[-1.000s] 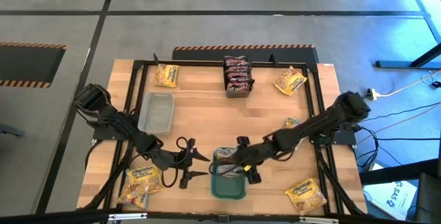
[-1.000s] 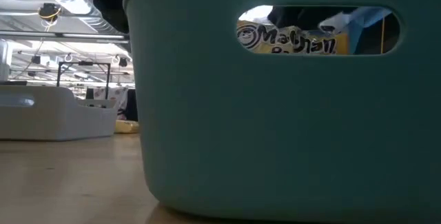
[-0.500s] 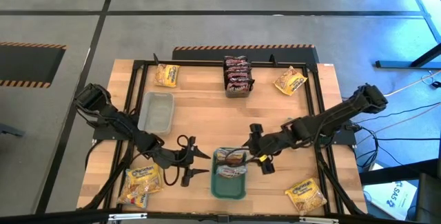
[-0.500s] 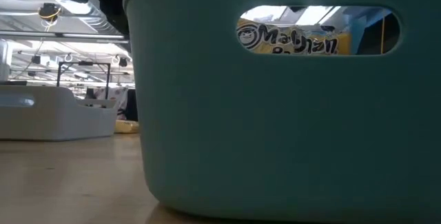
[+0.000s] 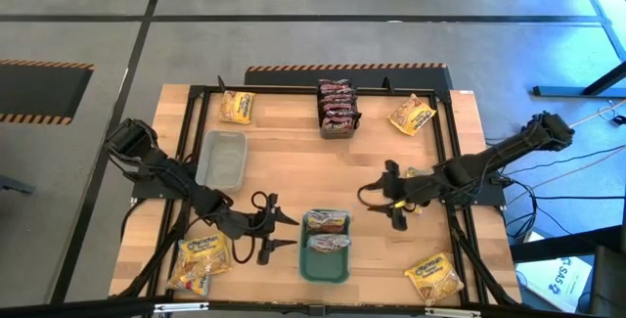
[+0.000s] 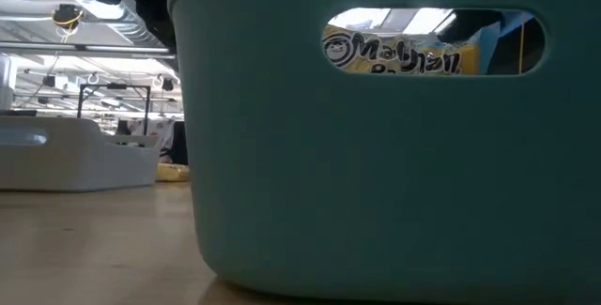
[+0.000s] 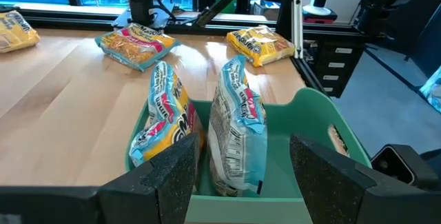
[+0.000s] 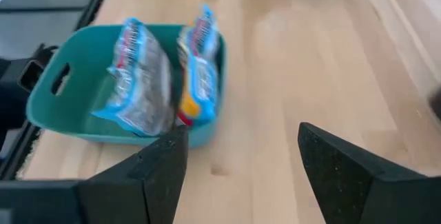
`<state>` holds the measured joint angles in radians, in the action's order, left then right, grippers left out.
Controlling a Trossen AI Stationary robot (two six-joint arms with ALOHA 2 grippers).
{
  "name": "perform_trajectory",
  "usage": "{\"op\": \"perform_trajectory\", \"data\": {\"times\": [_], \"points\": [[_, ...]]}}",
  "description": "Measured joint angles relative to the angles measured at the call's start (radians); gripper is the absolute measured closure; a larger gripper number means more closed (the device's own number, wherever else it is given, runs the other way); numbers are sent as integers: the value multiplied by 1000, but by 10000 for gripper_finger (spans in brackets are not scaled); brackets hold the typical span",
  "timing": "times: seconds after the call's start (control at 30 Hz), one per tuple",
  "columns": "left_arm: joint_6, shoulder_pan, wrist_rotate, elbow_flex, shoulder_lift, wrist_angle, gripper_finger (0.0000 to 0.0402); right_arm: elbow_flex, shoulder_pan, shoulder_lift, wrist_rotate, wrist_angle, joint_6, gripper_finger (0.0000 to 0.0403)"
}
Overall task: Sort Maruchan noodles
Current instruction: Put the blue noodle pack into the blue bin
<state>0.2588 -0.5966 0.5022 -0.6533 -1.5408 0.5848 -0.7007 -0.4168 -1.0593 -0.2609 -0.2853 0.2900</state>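
Observation:
A teal tray [image 5: 305,259] sits near the table's near edge with two pale blue-and-yellow noodle packets [image 7: 165,120] [image 7: 238,117] standing on edge in it. One packet shows through the tray's handle slot in the low view [image 6: 404,56]. My left gripper [image 5: 290,235] is open and empty just left of the tray [image 7: 303,107]. My right gripper [image 5: 391,197] is open and empty to the right of the tray [image 8: 62,79], above bare wood. Dark brown-red packets [image 5: 335,108] stand in a clear tub at the far edge.
Loose yellow packets lie at the far left [image 5: 237,107], far right [image 5: 412,114], near right [image 5: 433,276] and near left [image 5: 201,256]. Another packet [image 5: 413,174] lies by my right arm. A clear grey tub [image 5: 221,159] stands left of centre. A black frame rims the table.
My right gripper has drawn back from over the teal tray toward the table's right edge and a little toward the far edge, open. The tray, which was partly covered by it, now shows two packets standing in it.

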Motion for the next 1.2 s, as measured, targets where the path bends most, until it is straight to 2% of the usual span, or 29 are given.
{"op": "perform_trajectory", "data": {"times": [0.17,0.33,0.6,0.8,0.9,1.03,1.2], "points": [[-3,8,3,0,0,0,178,92,0,110,-15,-6,124,148],[-1,14,3,0,0,1,178,150,0,175,70,-30,192,148],[-4,16,3,0,0,0,178,158,0,206,-20,-210,313,148],[-4,29,3,0,0,-3,178,158,0,207,-36,-320,398,151],[-5,30,3,0,0,-3,178,154,0,207,-41,-378,442,169],[-5,32,3,0,0,-4,178,117,0,207,-32,-527,552,215],[-5,32,3,0,0,-6,178,113,-1,206,82,-655,730,276]]}}
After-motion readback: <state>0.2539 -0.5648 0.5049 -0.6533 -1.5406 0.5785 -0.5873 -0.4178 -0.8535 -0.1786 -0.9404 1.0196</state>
